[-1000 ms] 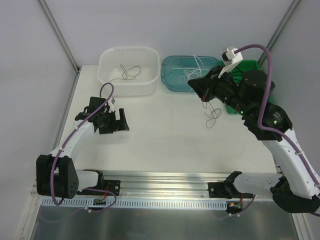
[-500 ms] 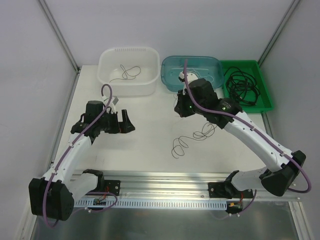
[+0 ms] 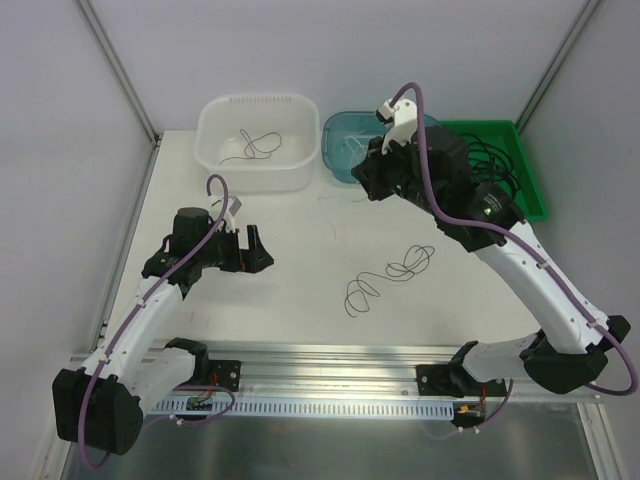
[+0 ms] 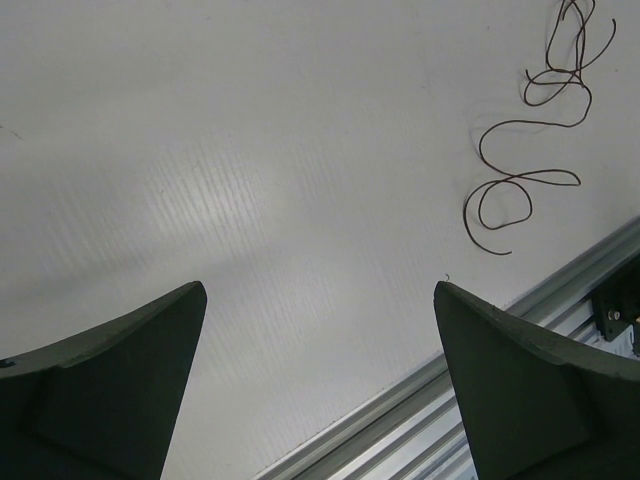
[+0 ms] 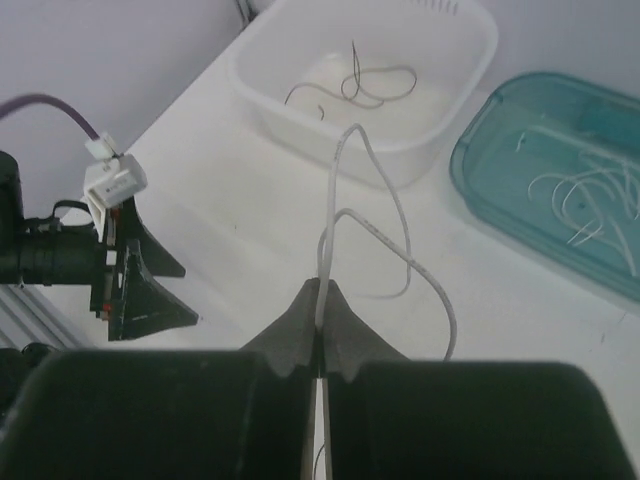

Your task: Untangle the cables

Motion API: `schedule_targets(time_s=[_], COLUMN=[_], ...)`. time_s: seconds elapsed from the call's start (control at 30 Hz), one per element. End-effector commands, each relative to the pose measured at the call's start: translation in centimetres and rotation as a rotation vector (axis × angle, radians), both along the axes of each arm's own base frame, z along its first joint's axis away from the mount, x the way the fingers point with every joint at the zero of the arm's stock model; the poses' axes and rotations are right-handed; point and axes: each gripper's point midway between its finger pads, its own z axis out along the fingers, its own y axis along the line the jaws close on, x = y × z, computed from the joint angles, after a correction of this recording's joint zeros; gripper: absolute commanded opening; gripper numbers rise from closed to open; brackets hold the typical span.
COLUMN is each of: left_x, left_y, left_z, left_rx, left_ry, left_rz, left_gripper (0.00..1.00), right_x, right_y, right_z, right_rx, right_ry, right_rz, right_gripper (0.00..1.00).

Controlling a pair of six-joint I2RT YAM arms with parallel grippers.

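My right gripper (image 5: 320, 292) is shut on a thin white cable (image 5: 372, 222), which loops up and away from the fingertips above the table. In the top view this gripper (image 3: 366, 182) hangs in front of the teal bin (image 3: 338, 165). A thin dark wiry cable (image 3: 384, 279) lies loose in curls on the table, also seen in the left wrist view (image 4: 521, 180). My left gripper (image 3: 254, 250) stands open low over the table's left part, nothing between its fingers (image 4: 120, 380). Thicker black cables (image 3: 492, 165) lie in the green tray (image 3: 532, 200).
A white tub (image 3: 222, 165) at the back holds one dark cable (image 5: 360, 85). The teal bin (image 5: 480, 160) holds several thin white cables (image 5: 590, 200). An aluminium rail (image 3: 330, 360) runs along the near edge. Purple hoses follow both arms.
The dark cable has come down from the right gripper's hanging bundle onto the table. The right gripper, still shut on the white cable, is lower than at first. The left gripper crept rightward.
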Motion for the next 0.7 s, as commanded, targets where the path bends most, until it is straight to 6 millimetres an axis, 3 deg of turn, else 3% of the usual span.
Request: schedule_targets(time_s=[0.0,0.1,0.3,0.4,0.53,0.57,0.67], left_x=[0.5,0.7,0.9,0.8,0.8,0.7,0.7], left_y=[0.3,0.6,1.9,2.2,2.4,2.5,2.6], left_z=[0.0,-0.2,-1.1,-1.4,-1.5,-1.6,-1.7], left_rx=[0.024,0.039,0.096,0.111,0.121,0.125,0.131], left_ry=[-0.037,-0.033,0.005,0.024,0.033,0.036,0.041], left_rz=[0.003,0.025,0.093,0.105,0.114,0.114,0.118], left_gripper=[0.99,0.99,0.99,0.99,0.99,0.99,0.99], right_x=[1.0,2.8,7.4,10.1,14.5,15.9,19.1], right_y=[-1.3,-2.6,-4.4,-5.4,-7.0,-6.8,-7.8], right_z=[7.2,9.8,10.6,10.0,7.8,6.4,5.4], right_rx=[0.049,0.022,0.009,0.015,0.005,-0.008,-0.016], right_ry=[-0.245,-0.372,-0.447,-0.442,-0.412,-0.392,-0.389], right_rz=[-0.035,-0.125,-0.230,-0.276,-0.327,-0.326,-0.350], right_gripper=[0.01,0.01,0.01,0.01,0.01,0.01,0.01])
